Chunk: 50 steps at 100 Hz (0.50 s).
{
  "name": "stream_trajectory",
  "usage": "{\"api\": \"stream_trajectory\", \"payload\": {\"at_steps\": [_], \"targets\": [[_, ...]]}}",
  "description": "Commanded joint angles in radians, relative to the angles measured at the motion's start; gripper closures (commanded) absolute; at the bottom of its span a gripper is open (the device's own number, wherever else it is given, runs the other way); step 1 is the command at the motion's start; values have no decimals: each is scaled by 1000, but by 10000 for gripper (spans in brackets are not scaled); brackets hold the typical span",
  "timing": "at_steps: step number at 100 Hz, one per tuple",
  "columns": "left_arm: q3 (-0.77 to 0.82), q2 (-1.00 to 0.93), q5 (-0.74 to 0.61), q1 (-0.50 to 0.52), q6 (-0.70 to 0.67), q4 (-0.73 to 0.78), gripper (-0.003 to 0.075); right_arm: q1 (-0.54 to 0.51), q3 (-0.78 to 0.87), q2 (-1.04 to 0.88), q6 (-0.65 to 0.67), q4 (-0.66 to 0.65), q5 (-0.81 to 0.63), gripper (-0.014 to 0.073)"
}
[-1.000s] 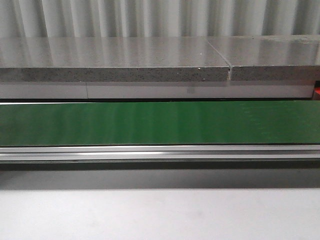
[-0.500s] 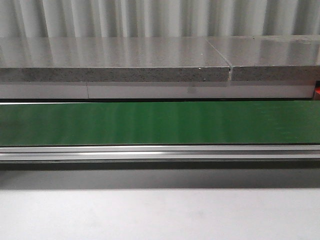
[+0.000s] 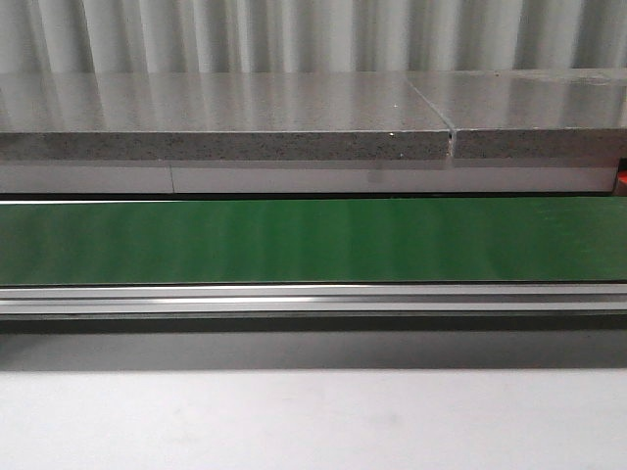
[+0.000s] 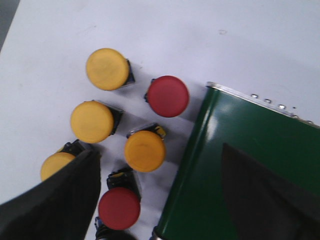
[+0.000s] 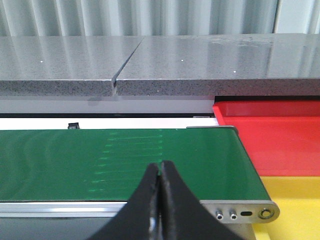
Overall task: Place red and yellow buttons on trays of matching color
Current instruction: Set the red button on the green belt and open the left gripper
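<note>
6 buttons (image 4: 145, 150) beneath left gripper (image 4: 160, 200), spread wide

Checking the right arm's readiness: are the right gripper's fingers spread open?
No, the right gripper has its fingers pressed together, holding nothing.

A white counter (image 4: 210, 30) carries a cluster of push buttons: four yellow buttons (image 4: 106, 69) (image 4: 91, 121) (image 4: 145, 150) (image 4: 56, 165) and two red buttons (image 4: 167, 96) (image 4: 119, 208), all standing close together, caps facing the camera. Just beside them sits the end of a green conveyor belt (image 4: 240, 150).
</note>
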Motion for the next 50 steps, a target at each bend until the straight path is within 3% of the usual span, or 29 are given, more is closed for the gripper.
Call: {"api": "stream_trajectory", "payload": {"at_steps": [1,21,50], "targets": [[-34,-17,-16,38,-8,0,244,-1,-20,-21,-2,-6,-80,681],[-54,51,-32,94,13,-13,244,-1,-20,-21,-2,-6,-80,681],[-211,195,2,99,24,-35,244,-1,-20,-21,-2,-6,-80,681]]}}
